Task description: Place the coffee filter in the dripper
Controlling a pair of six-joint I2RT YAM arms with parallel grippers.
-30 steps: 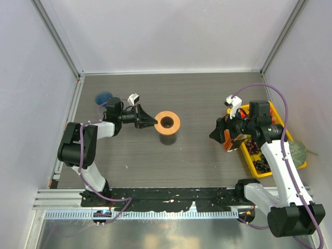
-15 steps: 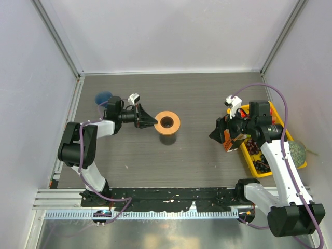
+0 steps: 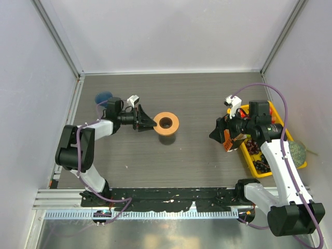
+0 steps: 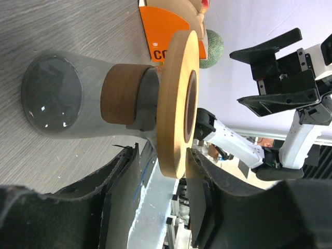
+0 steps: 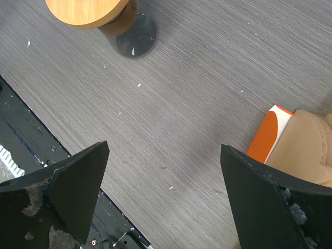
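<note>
Since a second ago the left gripper (image 3: 151,123) has edged slightly to the left and the dripper (image 3: 173,126) has slid a touch that way with it; the right arm has not shifted.

At the far left, one round blue object (image 3: 104,97) lies on the table (image 3: 197,98) behind the left wrist. The left fingers (image 4: 119,171) are spread and straddle the rim of the dripper's wooden ring: one touches its top face, while a gap shows on the underside. The single dripper sits on top of one glass jar (image 4: 57,98) with a brown band, left of the table's centre.

Well to the right, the right gripper (image 5: 165,155) hangs over bare table, fingers wide apart and empty. Just beside it stands one orange box (image 5: 267,137), and the coffee filter (image 5: 306,142), a tan paper shape, leans against the box. Whether it is one sheet or several cannot be told. Further right come one yellow tray (image 3: 248,157) of fruit and one green ball (image 3: 296,151).
</note>
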